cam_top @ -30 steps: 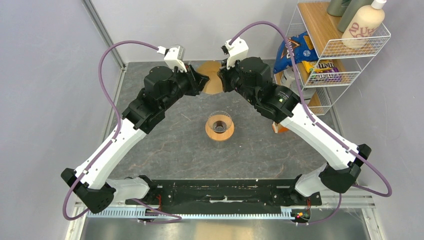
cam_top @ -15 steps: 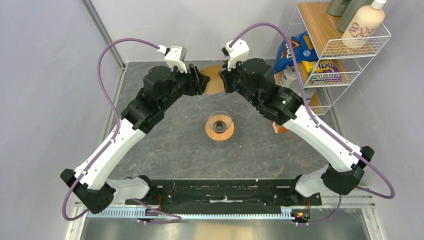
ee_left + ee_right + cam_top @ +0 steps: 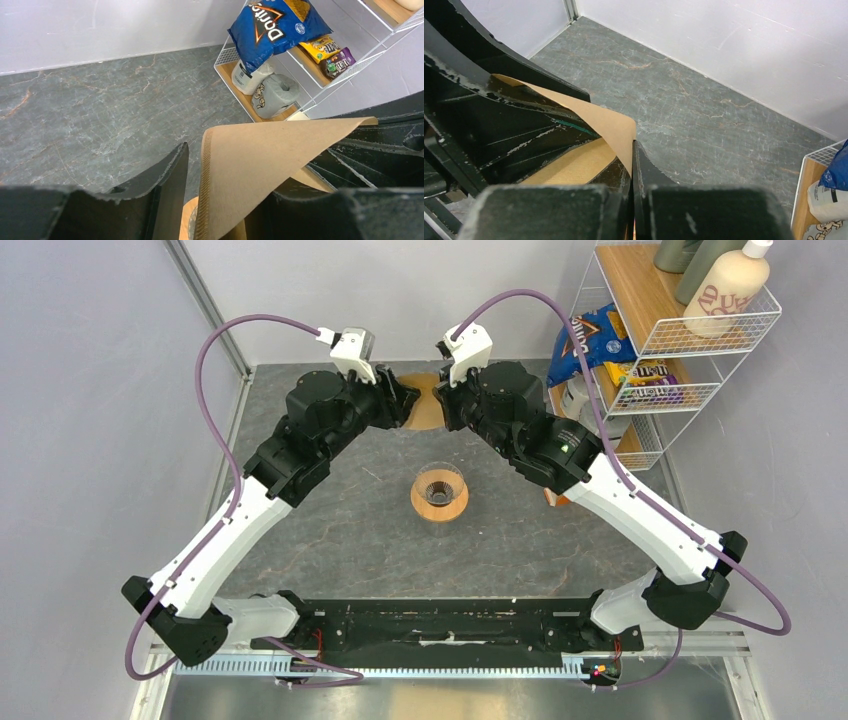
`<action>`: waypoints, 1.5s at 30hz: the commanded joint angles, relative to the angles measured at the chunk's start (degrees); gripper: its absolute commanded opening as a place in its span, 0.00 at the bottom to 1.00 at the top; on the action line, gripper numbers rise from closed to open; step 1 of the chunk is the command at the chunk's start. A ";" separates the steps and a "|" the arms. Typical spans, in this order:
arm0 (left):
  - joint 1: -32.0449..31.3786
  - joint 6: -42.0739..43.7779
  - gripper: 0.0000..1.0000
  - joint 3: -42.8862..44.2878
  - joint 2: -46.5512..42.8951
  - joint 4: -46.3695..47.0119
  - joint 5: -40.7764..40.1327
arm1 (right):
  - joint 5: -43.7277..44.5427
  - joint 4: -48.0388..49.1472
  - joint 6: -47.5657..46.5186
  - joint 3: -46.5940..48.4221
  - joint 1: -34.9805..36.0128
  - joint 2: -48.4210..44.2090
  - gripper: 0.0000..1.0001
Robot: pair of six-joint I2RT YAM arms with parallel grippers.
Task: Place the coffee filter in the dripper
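Hidden: from above, the two arm heads cover most of the coffee filter (image 3: 427, 410), so only a tan wedge shows beyond the dripper (image 3: 438, 492). No fingertips can be seen there.
Left gripper (image 3: 403, 400): jaws spread with the paper standing between them. One finger (image 3: 165, 185) is clear of the crimped edge. The other sits behind the sheet, so I cannot tell whether it touches.
Right gripper (image 3: 632, 155): fingers pressed together, pinching the filter's edge.
Filter's place: up off the table, on the dripper's far side and well apart from it.
Dripper: upright, with nothing in its cone.
Writing: right of the dripper on the wire rack (image 3: 664, 340), the blue bag (image 3: 272, 25) reads "Doritos" and the candy packs (image 3: 645, 370) read "m&m". The bottle's (image 3: 735, 285) lettering is too small to read.
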 commanded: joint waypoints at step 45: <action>-0.55 -12.15 0.02 0.78 0.26 3.93 0.98 | -5.20 2.35 3.62 -1.16 -2.52 -3.42 0.53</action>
